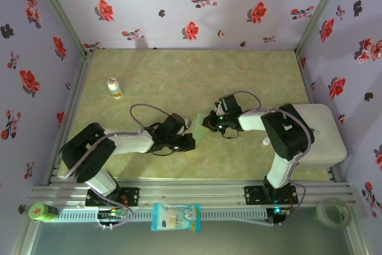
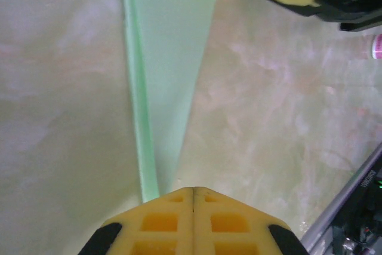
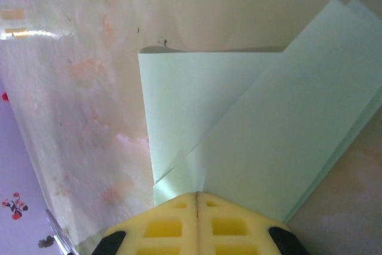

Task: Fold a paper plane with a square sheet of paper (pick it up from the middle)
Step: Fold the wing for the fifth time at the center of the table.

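- The square sheet of paper (image 1: 199, 125) is pale mint-green, plain and unmarked, and already folded into layers.
- It sits mid-table between the left gripper (image 1: 188, 140) and the right gripper (image 1: 210, 125).
- From the left wrist, the paper (image 2: 170, 58) tapers to a narrow point at the closed left gripper (image 2: 193, 190), with a thicker folded edge along its left side.
- From the right wrist, overlapping flaps (image 3: 268, 123) run under the closed right gripper (image 3: 197, 194); the upper-left corner seems slightly lifted.
- Whether it is pinched or only pressed is unclear.
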